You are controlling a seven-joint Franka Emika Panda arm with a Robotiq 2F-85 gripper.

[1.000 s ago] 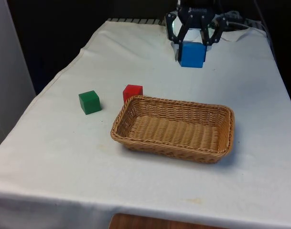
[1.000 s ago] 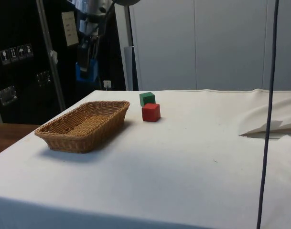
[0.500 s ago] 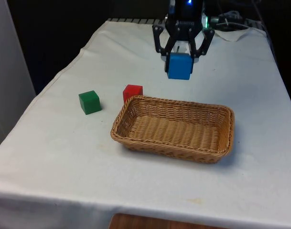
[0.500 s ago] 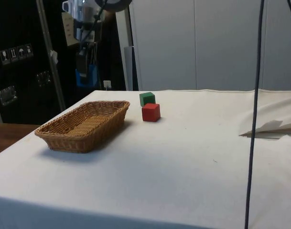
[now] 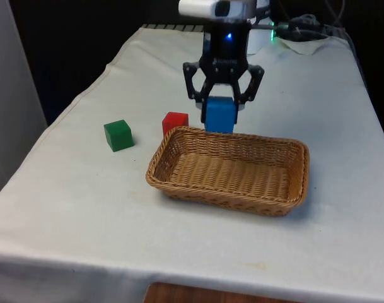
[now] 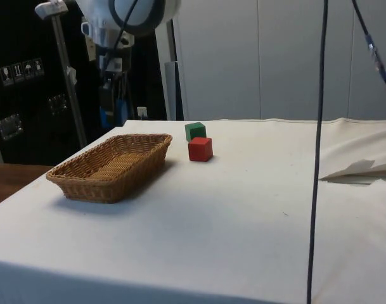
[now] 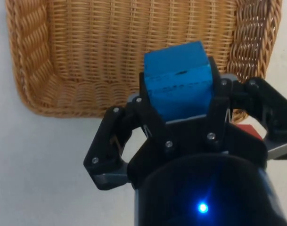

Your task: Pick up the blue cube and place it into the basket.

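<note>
My gripper [image 5: 220, 113] is shut on the blue cube [image 5: 219, 114] and holds it in the air just above the far rim of the wicker basket [image 5: 286, 148], toward the front view's left end. From the side, the blue cube [image 6: 119, 113] hangs in the gripper [image 6: 113, 114] above the basket [image 6: 110, 166]. The wrist view has the blue cube [image 7: 178, 80] clamped between the fingers [image 7: 214, 113], with the basket's woven floor [image 7: 110, 42] right below and beyond it.
A red cube [image 5: 174, 122] rests on the cloth just behind the basket's far left corner, close under the gripper. A green cube [image 5: 118, 135] stands further to the front view's left. Cables lie at the table's far end [image 5: 305, 31].
The gripper has carried the blue cube from the table's far end toward the basket, lowering it and shifting it to the front view's left, until it hangs at the basket's far rim.
</note>
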